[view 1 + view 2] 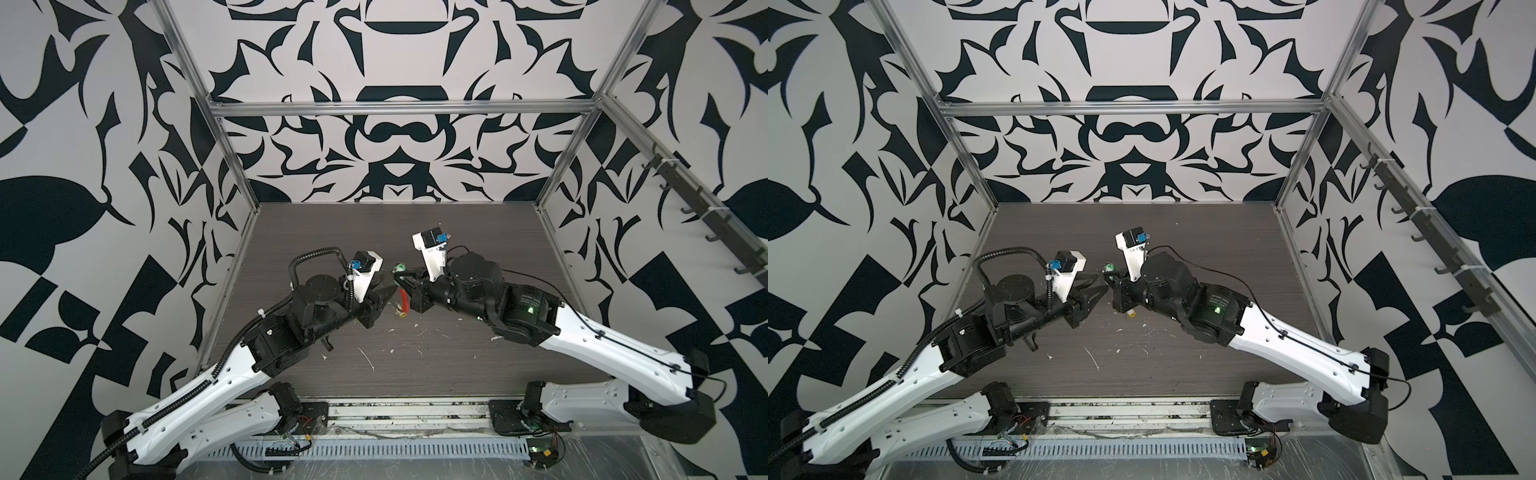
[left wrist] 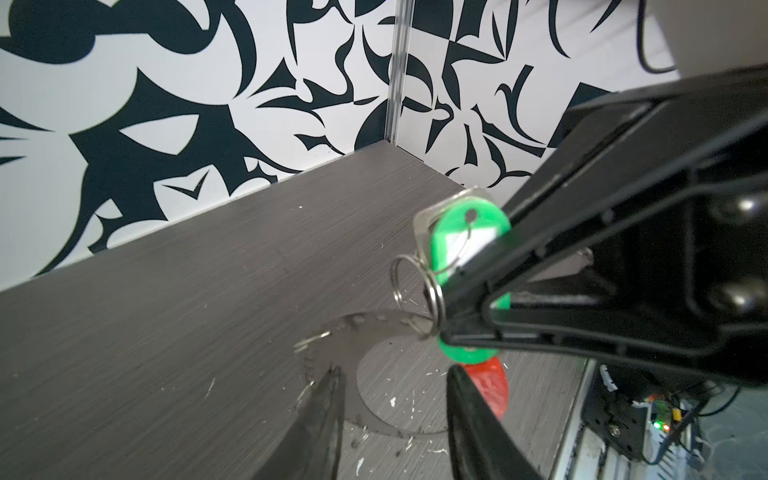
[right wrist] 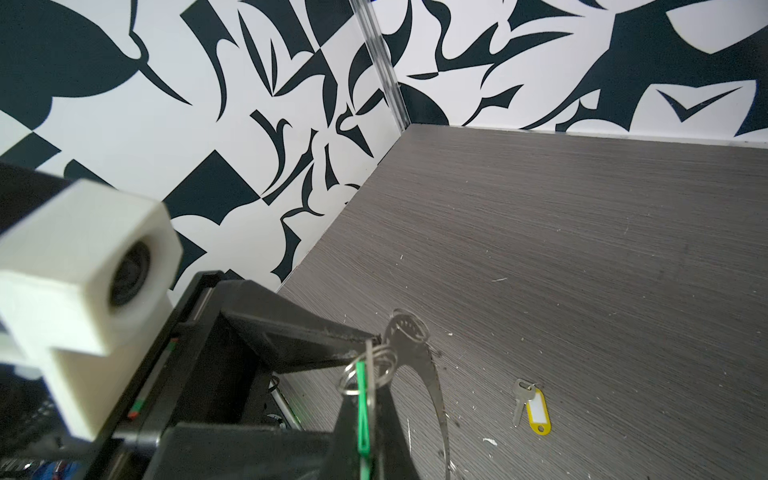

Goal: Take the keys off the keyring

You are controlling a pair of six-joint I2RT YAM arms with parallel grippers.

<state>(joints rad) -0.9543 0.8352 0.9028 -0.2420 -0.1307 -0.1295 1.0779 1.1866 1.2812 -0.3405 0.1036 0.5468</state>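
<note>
Plastic oblong tags, two: green tag (image 2: 465, 237) clamped in closed right gripper (image 2: 448, 326); yellow tag (image 3: 538, 411) on grained table (image 3: 582, 249). Thin grey hoop (image 2: 365, 328), one; left gripper (image 2: 390, 374) part-open, holding nothing.

Dark grey wood-grain tabletop (image 1: 457, 249), walled on 3 sides. A yellow key tag (image 3: 538, 411) w/ a pale label window lies flat on it, near the front-centre. A silver key (image 3: 519, 399) lies just beside the tag, joined to it by a small ring. White flecks (image 1: 365, 358) & thin scratches are scattered across the front-middle of the top.
</note>
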